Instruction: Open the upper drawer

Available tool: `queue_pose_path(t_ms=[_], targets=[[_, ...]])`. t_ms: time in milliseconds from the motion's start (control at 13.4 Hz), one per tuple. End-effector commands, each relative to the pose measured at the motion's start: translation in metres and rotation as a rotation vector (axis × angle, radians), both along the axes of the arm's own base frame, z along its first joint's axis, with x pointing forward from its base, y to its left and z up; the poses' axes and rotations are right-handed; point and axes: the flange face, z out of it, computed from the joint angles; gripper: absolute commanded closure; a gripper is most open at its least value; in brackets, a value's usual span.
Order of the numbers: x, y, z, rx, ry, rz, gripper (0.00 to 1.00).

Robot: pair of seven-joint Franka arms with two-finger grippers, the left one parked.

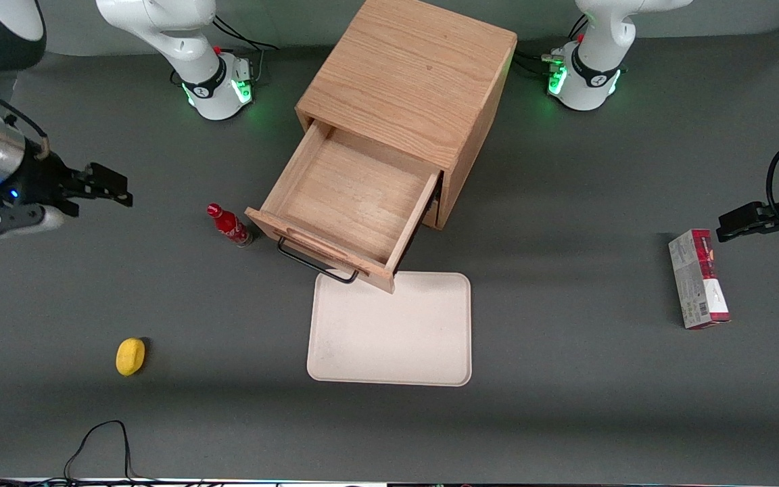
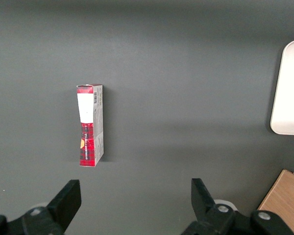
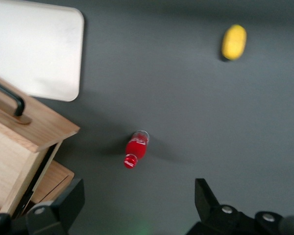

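The light oak cabinet [image 1: 410, 74] stands at the middle of the table. Its upper drawer [image 1: 352, 196] is pulled far out and shows a bare wooden bottom. The black wire handle [image 1: 315, 264] runs along the drawer front, which overhangs a cream tray. In the right wrist view the upper drawer [image 3: 19, 147] and its handle [image 3: 10, 98] show, with the lower drawer front [image 3: 51, 181] beneath. My gripper [image 1: 119, 188] hangs open above the table toward the working arm's end, well apart from the handle. Nothing sits between its fingers [image 3: 139, 200].
A small red bottle [image 1: 228, 226] [image 3: 134, 149] stands beside the drawer front, between it and my gripper. The cream tray [image 1: 389, 331] [image 3: 34, 49] lies nearer the camera than the cabinet. A yellow object [image 1: 130, 356] [image 3: 233, 42] lies nearer still. A red-and-white box [image 1: 698, 279] [image 2: 90, 125] lies toward the parked arm's end.
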Motion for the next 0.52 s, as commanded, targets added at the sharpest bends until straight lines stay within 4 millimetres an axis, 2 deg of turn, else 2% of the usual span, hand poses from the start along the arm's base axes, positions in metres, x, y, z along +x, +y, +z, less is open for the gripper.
queue_pose_path(t_ms=[0,149,447], targets=[[-0.0345,-0.0265,0.0010,-0.003,-0.040,-0.082,0.00],[-0.0316,-0.0347,-0.0027,-0.057,-0.034,-0.083,0.00],[-0.0300,-0.0295,-0.0051,-0.062,-0.017,-0.082,0.00]])
